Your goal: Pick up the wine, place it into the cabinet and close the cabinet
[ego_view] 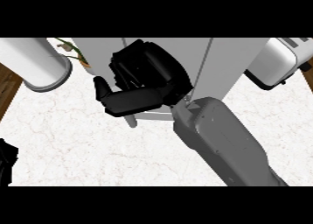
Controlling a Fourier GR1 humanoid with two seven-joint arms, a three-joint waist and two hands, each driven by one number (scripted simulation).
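Wine is nowhere we can make out: no bottle shows on the marble surface (75,140), and the right robot hand (143,83) covers the spot where it might be, so we cannot tell whether it sits inside the cabinet (217,57) or within that hand. The right robot hand is raised in front of the pale grey cabinet, its fingers curled inward with the thumb jutting to the left; whether they close on anything we cannot tell. The left robot hand (1,159) shows only as a dark shape at the view's left edge, too little to judge its state. A white cylinder (39,61) stands at the upper left with a bit of green plant (72,48) beside it, and a toaster (282,59) sits to the cabinet's right. We judge the work to be at the cabinet stage. The risks we see: if a bottle is in that hand, it could knock the cabinet's edge and tip; if the door is swung with the forearm (220,144) so near, it may catch on the arm and stay ajar; a wide sweep could also brush the toaster
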